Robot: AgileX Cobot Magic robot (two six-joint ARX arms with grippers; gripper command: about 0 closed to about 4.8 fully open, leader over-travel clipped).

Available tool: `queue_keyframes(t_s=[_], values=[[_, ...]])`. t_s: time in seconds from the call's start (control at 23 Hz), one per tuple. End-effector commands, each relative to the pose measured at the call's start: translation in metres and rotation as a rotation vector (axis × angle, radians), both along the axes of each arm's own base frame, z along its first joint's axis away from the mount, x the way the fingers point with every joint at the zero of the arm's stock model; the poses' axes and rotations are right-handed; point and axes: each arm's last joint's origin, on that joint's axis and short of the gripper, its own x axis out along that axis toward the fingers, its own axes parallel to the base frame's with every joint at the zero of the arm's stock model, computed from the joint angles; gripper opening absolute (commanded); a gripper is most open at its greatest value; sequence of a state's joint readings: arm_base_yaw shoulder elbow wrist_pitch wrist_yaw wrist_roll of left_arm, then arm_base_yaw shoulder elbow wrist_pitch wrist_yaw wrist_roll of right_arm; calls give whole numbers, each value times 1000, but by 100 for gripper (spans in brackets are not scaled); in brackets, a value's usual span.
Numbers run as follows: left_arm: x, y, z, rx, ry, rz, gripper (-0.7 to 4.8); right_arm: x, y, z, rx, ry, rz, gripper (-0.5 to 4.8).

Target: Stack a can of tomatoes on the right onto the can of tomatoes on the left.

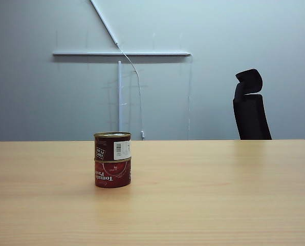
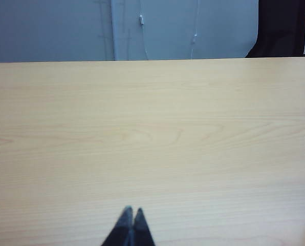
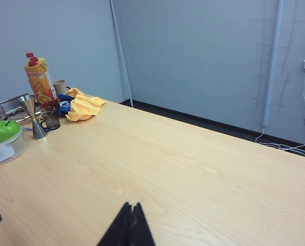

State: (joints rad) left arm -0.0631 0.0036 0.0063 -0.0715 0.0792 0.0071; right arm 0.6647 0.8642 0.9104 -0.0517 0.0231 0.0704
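Red tomato cans (image 1: 112, 167) stand stacked; left claw (image 2: 131, 211), right claw (image 3: 131, 206) pinched.

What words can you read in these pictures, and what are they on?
"Malee" on the juice carton.
"Tomato", upside down, on the bottom can; the word after it is too blurred.
The top can has sideways white print and a barcode, too small to read.
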Motion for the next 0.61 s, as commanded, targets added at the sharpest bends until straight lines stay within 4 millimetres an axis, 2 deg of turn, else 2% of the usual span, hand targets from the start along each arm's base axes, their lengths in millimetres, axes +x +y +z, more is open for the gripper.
queue_keyframes(t_s=[0.04, 0.17, 0.35, 0.61], values=[[0, 0, 1, -1, -6, -4, -4, -6, -5, 3, -34, -36, -1, -9], [0, 0, 1, -1, -6, -3, -4, -16, -22, 7, -56, -63, -45, -9], [0, 0, 1, -1, -5, -4, -4, -13, -40, 1, -43, -84, -144, -9], [0, 0, 1, -1, -5, -5, -4, -22, -69, -45, -44, -93, -301, -9]])
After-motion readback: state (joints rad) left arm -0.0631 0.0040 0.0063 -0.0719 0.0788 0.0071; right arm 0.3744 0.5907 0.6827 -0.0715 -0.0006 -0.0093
